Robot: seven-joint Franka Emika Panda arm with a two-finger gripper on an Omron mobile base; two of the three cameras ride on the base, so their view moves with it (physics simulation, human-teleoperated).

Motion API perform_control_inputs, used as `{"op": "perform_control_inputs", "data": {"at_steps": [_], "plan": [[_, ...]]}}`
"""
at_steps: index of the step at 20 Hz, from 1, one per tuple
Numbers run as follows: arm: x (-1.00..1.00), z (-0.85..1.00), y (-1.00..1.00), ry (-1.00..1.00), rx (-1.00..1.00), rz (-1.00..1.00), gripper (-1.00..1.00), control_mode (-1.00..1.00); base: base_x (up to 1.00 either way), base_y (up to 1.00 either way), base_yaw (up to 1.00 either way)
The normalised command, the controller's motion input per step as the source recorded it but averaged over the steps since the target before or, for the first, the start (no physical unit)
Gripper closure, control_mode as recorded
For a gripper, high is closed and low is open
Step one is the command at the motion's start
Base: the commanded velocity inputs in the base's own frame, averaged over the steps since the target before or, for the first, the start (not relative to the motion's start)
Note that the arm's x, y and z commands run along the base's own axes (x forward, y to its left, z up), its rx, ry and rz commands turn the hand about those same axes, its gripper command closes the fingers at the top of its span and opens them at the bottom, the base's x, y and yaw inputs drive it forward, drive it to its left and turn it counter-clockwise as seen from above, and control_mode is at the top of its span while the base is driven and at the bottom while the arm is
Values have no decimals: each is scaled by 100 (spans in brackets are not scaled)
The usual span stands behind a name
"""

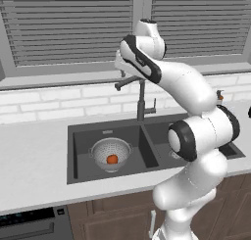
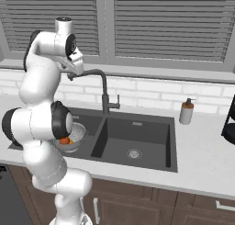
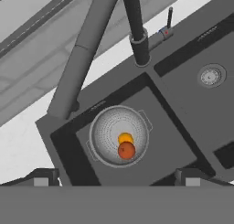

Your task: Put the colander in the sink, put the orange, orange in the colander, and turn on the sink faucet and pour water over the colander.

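We see the colander (image 3: 119, 135) sitting in the left bowl of the sink (image 1: 81, 173), right on the dark floor of that bowl. Two oranges lie inside the colander, touching each other. One orange (image 3: 126, 150) looks darker and redder, and the other orange (image 3: 125, 138) looks more yellow and sits partly behind it in the hand view. From the left base view we can spot only one orange ball in the colander. The sink faucet (image 1: 141, 101) stands at the back of the sink, between the two bowls, and its bent spout reaches out toward the left bowl. Its small lever (image 3: 169, 18) sticks out at the side. The right bowl has a round silver drain (image 2: 134, 153) in its floor. The gripper (image 3: 116, 173) hangs high over the left bowl, up beside the top of the faucet, looking down on the colander. Its two fingers (image 3: 40, 177) stand wide apart and hold nothing. A white soap bottle (image 2: 186, 111) stands on the counter (image 2: 202, 164) to the right of the sink, and a white brick wall (image 2: 151, 95) runs behind it.
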Motion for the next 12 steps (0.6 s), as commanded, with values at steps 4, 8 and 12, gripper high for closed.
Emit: {"op": "perform_control_inputs", "data": {"at_steps": [4, 8, 12], "plan": [[-74, 6, -49, -13, 0, 39, -100, -100, 0, 0, 0], [-50, -1, -64, -2, 0, 57, -100, -100, 0, 0, 0], [-32, 0, -68, -10, 0, 64, -100, -100, 0, 0, 0]]}}
